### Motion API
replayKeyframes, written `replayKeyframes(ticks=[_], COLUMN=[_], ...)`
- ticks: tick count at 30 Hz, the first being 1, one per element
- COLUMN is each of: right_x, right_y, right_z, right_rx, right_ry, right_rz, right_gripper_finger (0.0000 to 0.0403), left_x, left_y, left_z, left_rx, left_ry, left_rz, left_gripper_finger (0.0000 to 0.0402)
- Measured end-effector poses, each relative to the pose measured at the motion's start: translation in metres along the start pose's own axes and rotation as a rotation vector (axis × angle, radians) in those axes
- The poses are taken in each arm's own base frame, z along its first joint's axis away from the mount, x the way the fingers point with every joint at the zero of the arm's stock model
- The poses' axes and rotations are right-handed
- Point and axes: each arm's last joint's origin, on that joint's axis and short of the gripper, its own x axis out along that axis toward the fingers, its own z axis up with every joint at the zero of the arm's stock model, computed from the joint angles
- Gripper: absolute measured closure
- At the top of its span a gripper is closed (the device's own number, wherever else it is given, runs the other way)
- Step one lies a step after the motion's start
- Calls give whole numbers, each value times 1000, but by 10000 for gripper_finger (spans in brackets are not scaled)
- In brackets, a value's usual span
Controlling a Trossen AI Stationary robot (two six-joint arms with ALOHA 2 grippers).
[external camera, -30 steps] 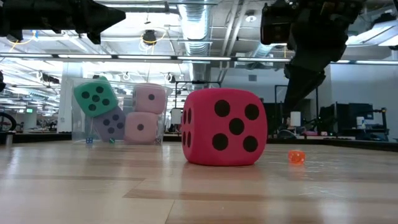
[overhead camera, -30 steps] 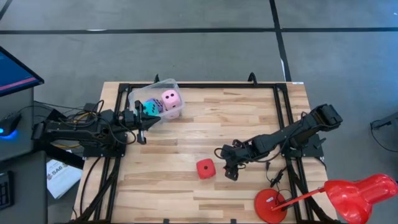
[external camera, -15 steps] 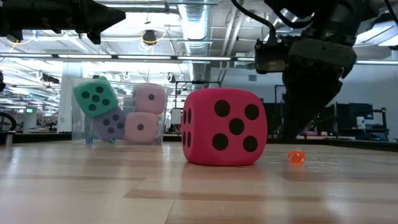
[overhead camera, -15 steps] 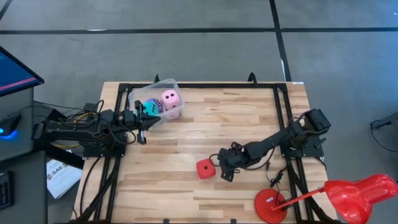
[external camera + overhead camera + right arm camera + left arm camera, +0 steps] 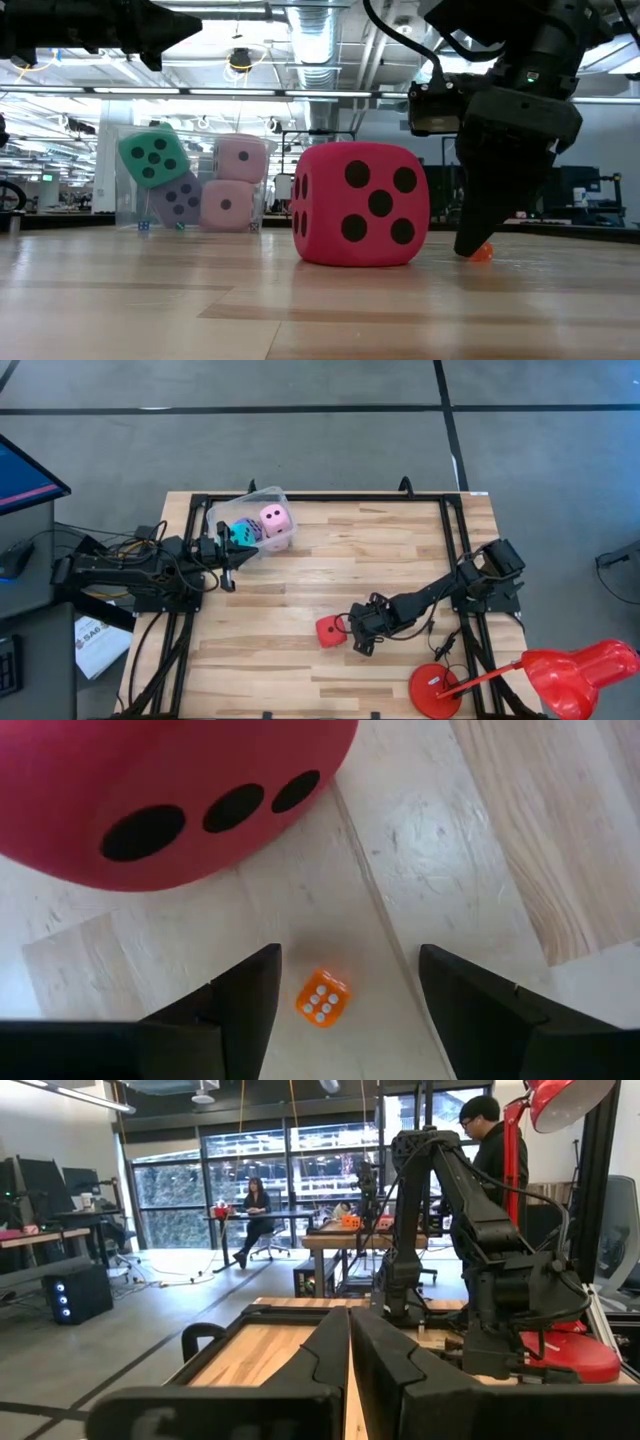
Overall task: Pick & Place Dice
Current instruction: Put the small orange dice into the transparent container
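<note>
My right pincer [image 5: 362, 641] sits low over the wooden table [image 5: 380, 550] in the lower middle of the high view, its fingers [image 5: 240, 1005] spread wide and released, gripping nothing. Between them, on the boards, lies a tiny orange die [image 5: 322, 997] with white pips, apart from both fingers. Just beside it stands the big red die [image 5: 329, 630], touching neither finger that I can see; in the low view it fills the centre of the frame [image 5: 362, 203] with five dark pips facing the camera, and my right pincer comes down immediately to its right [image 5: 480, 235], hiding most of the small orange die there. The other dice are in the clear plastic tub [image 5: 268, 495] at the upper left of the table: a cyan one [image 5: 153, 154] tilted on top of a violet-blue one [image 5: 181, 198], and two pale pink ones stacked, the upper pink die [image 5: 241, 157] resting on the lower pink die [image 5: 226, 204]. My left pincer [image 5: 228, 563] waits at the table's left edge, just below the tub, its fingers [image 5: 320, 1355] pressed together, clenched on nothing. A red desk lamp [image 5: 560, 670] stands at the lower right corner.
</note>
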Motion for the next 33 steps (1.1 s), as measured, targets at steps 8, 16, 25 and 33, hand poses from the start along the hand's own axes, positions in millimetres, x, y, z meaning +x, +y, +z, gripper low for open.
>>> replayKeyframes(ticks=[8, 16, 25, 33], right_x=[-1, -1, -2, -2], right_y=[1, 1, 0, 0], right_z=[0, -1, -2, -3], right_rx=[-1, 26, 101, 125], right_ry=[5, 17, 41, 49], right_rz=[11, 25, 15, 15], right_gripper_finger=[169, 170, 171, 171], left_x=[0, 0, 0, 0], left_y=[0, 0, 0, 0], left_z=[0, 0, 0, 0], left_rx=[0, 0, 0, 0], left_ry=[0, 0, 0, 0], left_rz=[0, 0, 0, 0], left_gripper_finger=[396, 396, 396, 396])
